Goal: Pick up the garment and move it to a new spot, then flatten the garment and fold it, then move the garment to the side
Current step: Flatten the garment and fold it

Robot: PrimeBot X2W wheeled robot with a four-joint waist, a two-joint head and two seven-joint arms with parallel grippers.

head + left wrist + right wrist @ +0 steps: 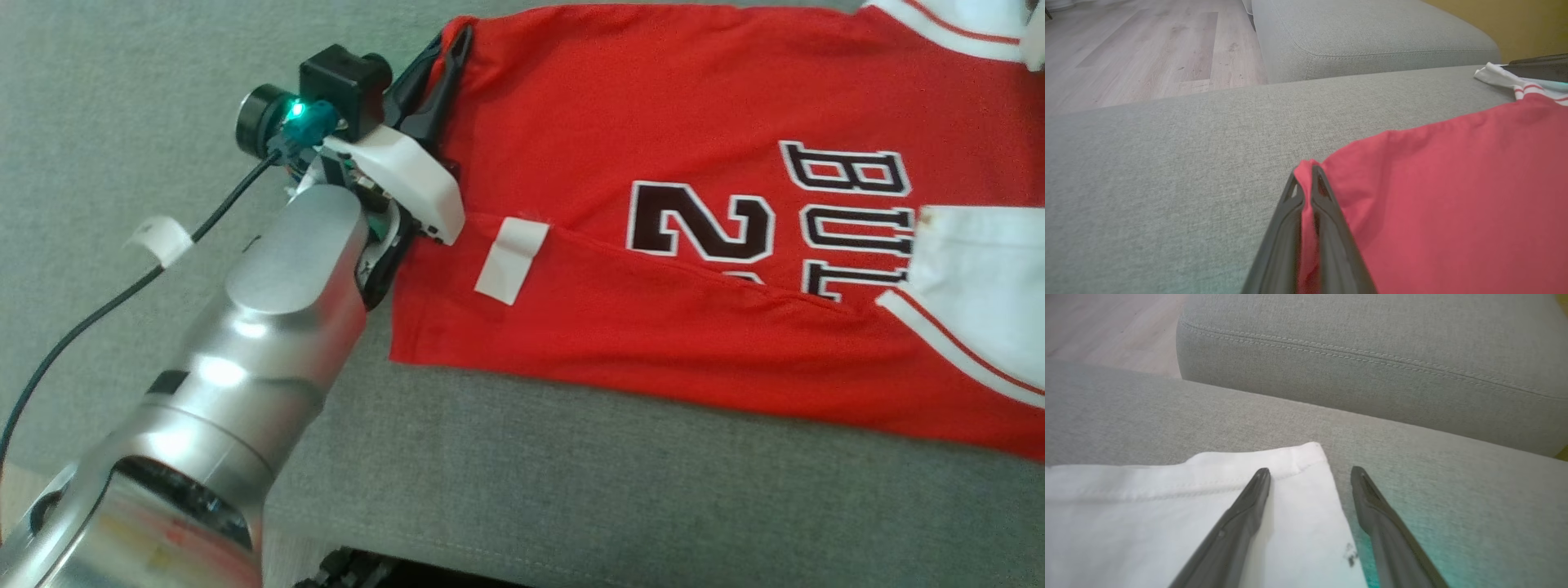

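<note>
The garment is a red jersey with black and white lettering and white trimmed sleeves, lying partly folded on a grey sofa seat. My left gripper is shut on the jersey's far left corner; in the left wrist view red cloth is pinched between the two dark fingers. My right gripper stands open over the corner of a white sleeve, one finger above the cloth, the other above bare cushion. The white sleeve also lies at the head view's right edge.
A white label lies on the jersey's folded edge. A second grey cushion stands behind the seat, with wooden floor beyond. A black cable trails from my left wrist. Bare cushion stretches to the left of the jersey.
</note>
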